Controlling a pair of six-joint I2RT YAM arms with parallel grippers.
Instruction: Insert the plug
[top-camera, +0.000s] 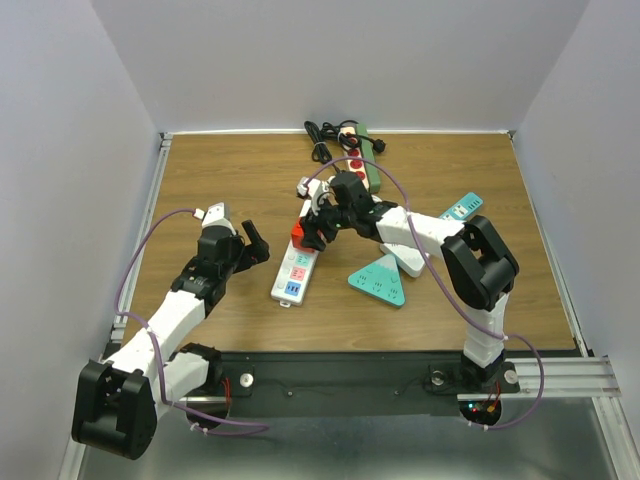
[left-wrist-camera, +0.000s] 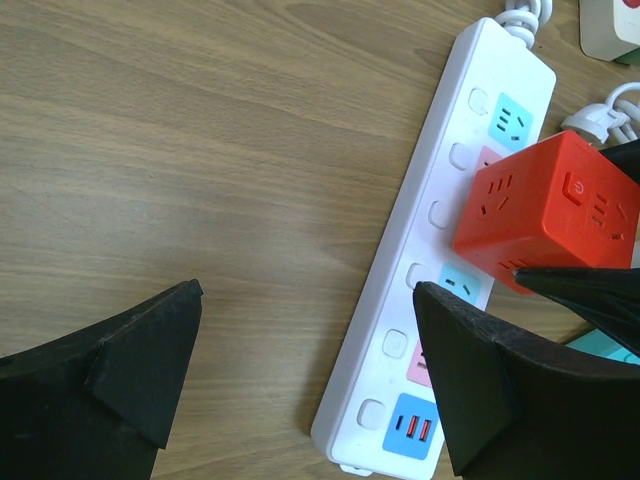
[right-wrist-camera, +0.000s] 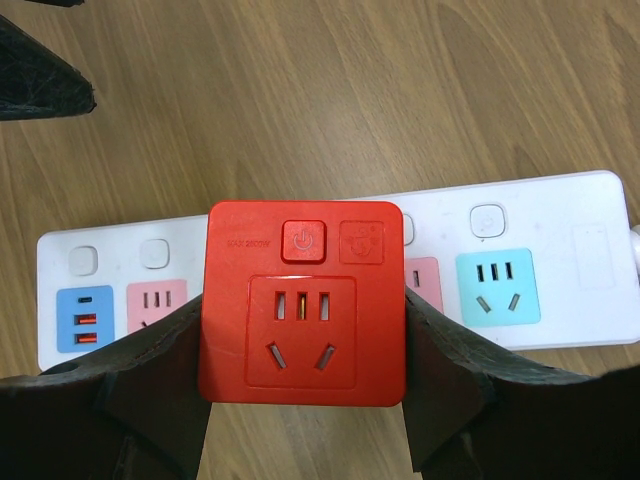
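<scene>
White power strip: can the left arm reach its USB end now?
Probably yes. The open left gripper hovers beside that end; the red cube adapter, held by the right gripper, sits farther along the white power strip.

Green power strip (top-camera: 367, 165), teal triangular socket block (top-camera: 379, 281)
</scene>
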